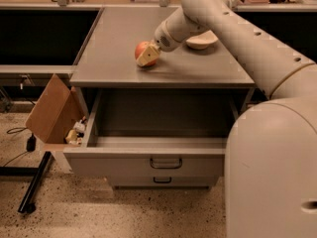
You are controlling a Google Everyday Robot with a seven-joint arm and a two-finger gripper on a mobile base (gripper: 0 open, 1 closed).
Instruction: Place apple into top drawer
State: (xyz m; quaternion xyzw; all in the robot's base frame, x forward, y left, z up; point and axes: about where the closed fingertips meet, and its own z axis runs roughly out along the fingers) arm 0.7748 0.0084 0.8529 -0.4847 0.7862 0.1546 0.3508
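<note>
Red-orange skin with a paler yellowish patch: apple (142, 49), round and smooth-looking, sitting on the matte grey bench (111, 43), hard against the hand (148, 57) and partly hidden by it on the near side. Hand clamped on it or merely set about it — cannot tell.

Judged to be the grasp, with the lift not yet made. Best done by seating the grip across the widest part of the fruit; round and probably slick, so likely to roll or slip out of a shallow pinch. After that, lift clear of the bench edge, then carry forward and down from the hand to the top drawer (124, 158), pulled wide open: deep, grey sheet metal, flat floor, small loop handle on a broad front. Release low, against a bounce or roll on hard metal.

Behind the hand and to its right, near but apart: cream shallow bowl (201, 40), worth keeping the arm's swing off.
</note>
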